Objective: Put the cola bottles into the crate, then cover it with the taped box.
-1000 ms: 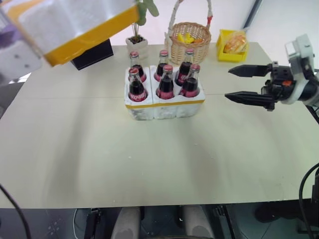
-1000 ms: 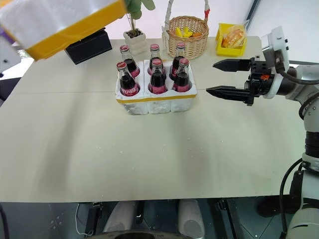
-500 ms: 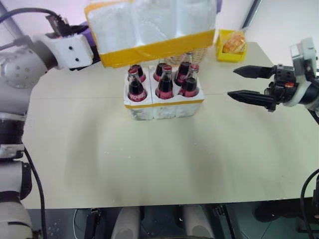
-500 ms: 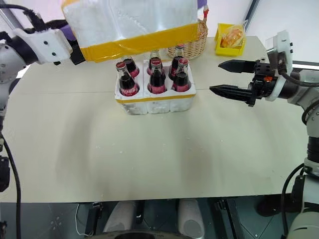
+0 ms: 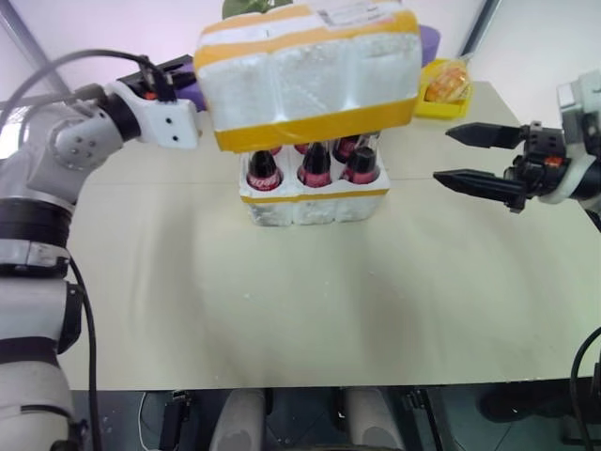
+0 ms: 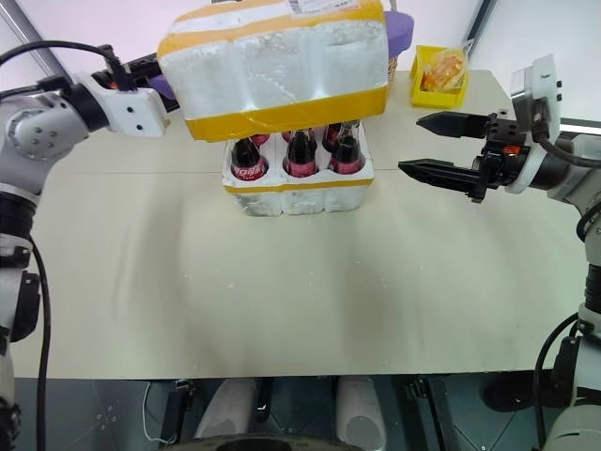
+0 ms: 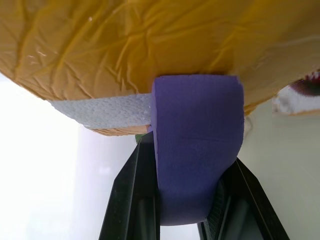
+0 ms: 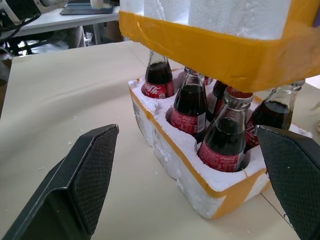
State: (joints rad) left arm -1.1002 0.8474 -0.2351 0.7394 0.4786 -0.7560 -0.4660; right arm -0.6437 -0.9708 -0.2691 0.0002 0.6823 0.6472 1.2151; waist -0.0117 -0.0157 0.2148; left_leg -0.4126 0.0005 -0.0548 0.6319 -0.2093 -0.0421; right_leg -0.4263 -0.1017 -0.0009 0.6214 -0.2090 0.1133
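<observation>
White styrofoam wrapped in wide yellow tape makes up the box, which hangs in the air tilted, its open underside just over the red caps of the cola bottles. The left arm reaches in level from the robot's left, elbow bent, wrist turned toward the middle of the desk. The left claw is clamped on a purple foam handle fixed to the taped end wall of the box, one black finger on each side of it, so the box juts out past the claw toward the right arm.

Below the box, the crate sits on the desk with the bottles standing upright in its wells, their necks hidden behind the lower yellow band of the box in the head views. From the right wrist, the box edge is above the bottle tops and not seated on the crate.

The right arm is held out level from the robot's right, pointing inward. The right claw has its two fingers spread wide apart and holds nothing; the crate lies ahead of it, well apart from the fingertips.
</observation>
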